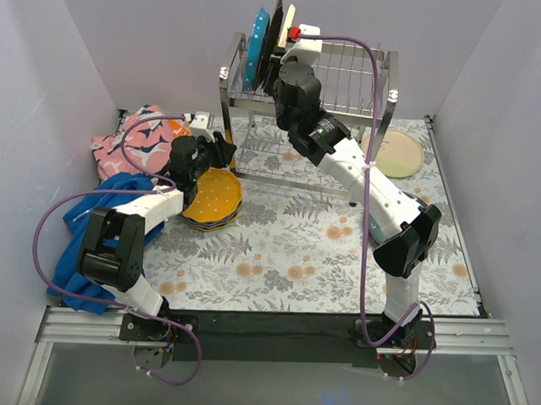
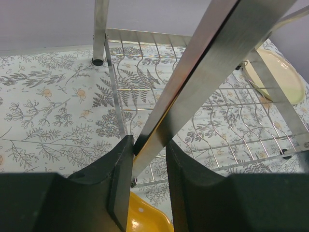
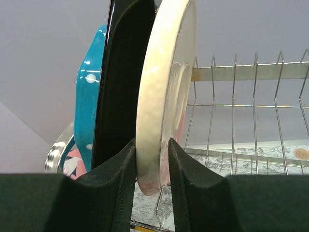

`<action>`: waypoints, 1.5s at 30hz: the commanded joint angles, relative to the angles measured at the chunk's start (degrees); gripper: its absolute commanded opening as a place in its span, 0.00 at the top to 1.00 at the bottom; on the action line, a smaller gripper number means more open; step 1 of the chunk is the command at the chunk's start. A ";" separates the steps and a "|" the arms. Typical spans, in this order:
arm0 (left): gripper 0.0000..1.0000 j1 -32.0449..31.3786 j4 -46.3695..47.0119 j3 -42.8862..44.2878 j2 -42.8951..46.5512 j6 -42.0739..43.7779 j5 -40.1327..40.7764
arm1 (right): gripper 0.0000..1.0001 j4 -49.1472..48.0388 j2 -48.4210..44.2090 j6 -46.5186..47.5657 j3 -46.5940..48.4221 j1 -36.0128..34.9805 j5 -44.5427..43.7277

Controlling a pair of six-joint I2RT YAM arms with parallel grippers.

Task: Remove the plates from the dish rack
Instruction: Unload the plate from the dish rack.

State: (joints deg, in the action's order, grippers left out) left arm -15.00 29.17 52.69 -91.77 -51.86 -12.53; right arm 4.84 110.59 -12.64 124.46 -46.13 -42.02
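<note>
Your right gripper is clamped on the near rim of the cream plate, one finger pressed to each face. That plate stands on edge in the top tier of the dish rack, near its left end. Its rim points toward you and its faces look along the rack's length.

Just beside its left face stands a dark plate, also on edge, and beyond that a teal dotted plate. To its right run the upright slot wires.

Your left gripper is closed around the rack's front left leg, which fills the gap between the fingers. Just below that hand a stack of orange plates lies flat on the floral table. A second cream plate lies flat by the rack's right end. A blue cloth sits at the table's left edge.
</note>
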 commanded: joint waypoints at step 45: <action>1.00 -2.13 0.19 1.81 -0.52 -1.14 6.12 | 0.99 -10.46 -9.25 1.83 -3.79 4.73 10.91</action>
State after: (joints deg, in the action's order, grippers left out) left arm -17.02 29.54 52.69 -91.94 -51.83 -8.08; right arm -0.01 105.47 -13.39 116.40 -42.83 -31.29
